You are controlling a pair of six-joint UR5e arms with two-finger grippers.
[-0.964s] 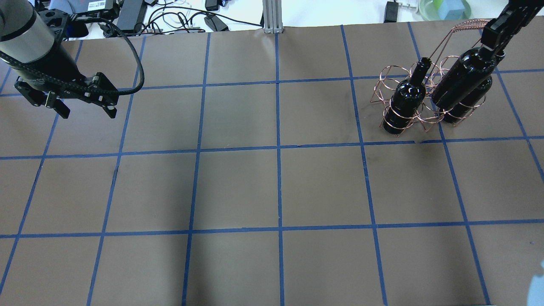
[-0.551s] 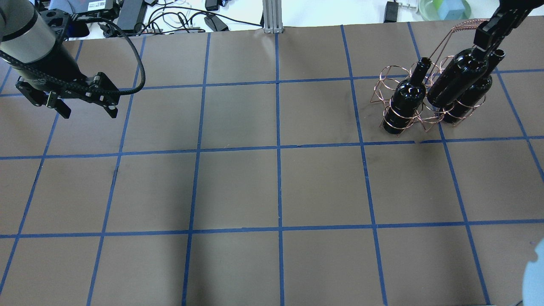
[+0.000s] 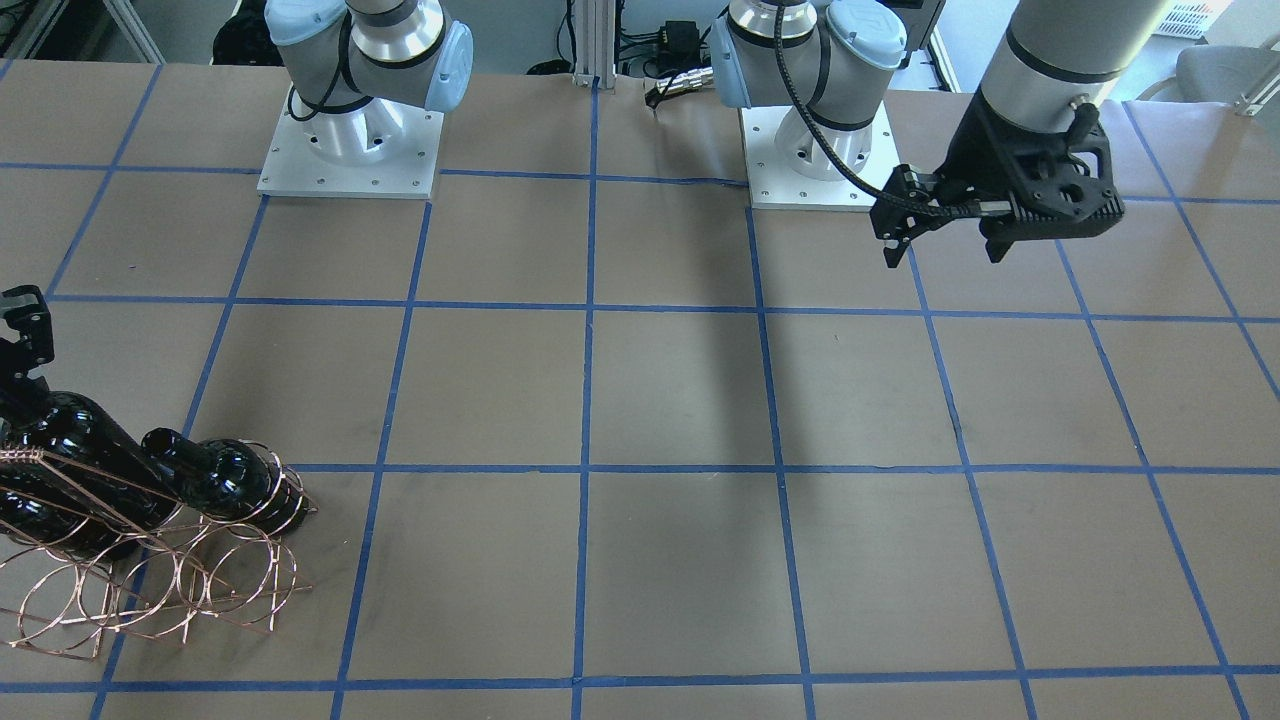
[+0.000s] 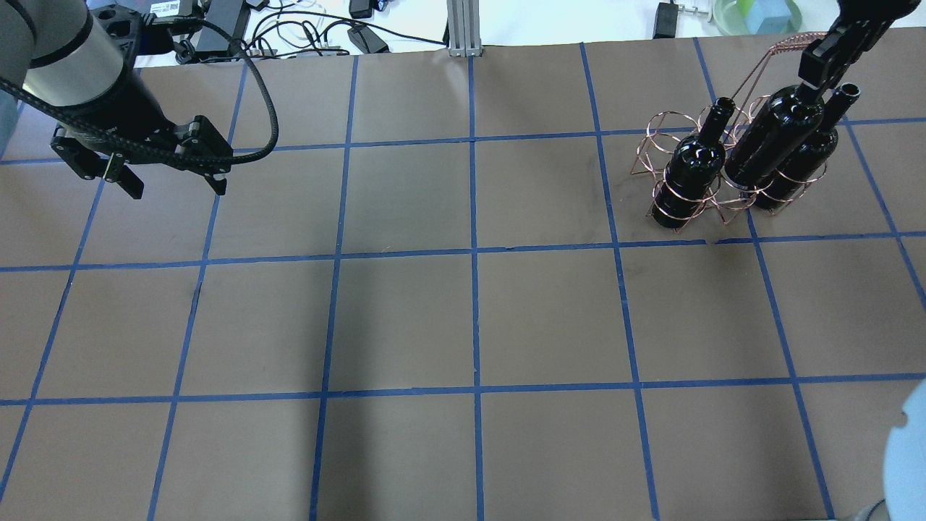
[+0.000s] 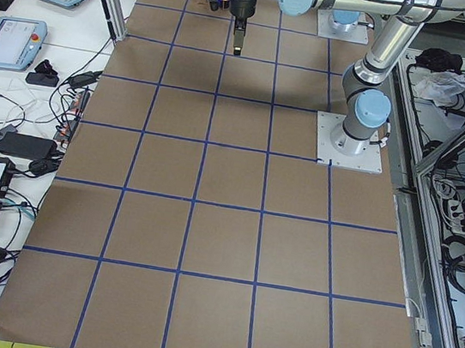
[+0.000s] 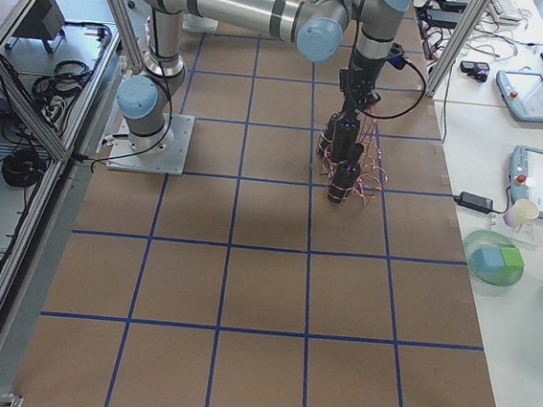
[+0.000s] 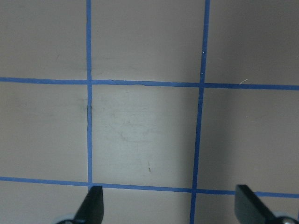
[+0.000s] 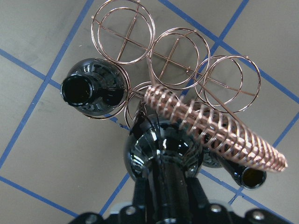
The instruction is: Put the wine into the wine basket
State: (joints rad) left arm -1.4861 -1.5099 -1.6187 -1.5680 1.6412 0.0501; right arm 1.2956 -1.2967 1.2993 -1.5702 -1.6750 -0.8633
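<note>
The wine (image 4: 774,141) stands in the upper right of the overhead view. Its lower body is inside a front ring of the wine basket (image 4: 727,205) and its neck slants toward the top right corner. Whether its base touches the bench (image 4: 470,318) cannot be told.

Reading the basket from left to right, there are first bare copper loops (image 4: 669,130). Next comes a second dark bottle (image 4: 691,170) seated in a ring with its mouth open. After it comes the wine, and then a third bottle (image 4: 809,155) close behind and to the wine's right. In the right wrist view the basket's coiled handle (image 8: 215,130) runs diagonally just over the wine's shoulder, between the camera and the rings beyond.

The left end effector (image 4: 176,187) hangs at the upper left of the overhead view, above plain bench and well apart from the basket. Its fingers (image 7: 93,205) are spread wide and hold nothing. The right end effector (image 4: 816,72) is at the top right edge, clamped around the wine's neck just above the shoulder.
</note>
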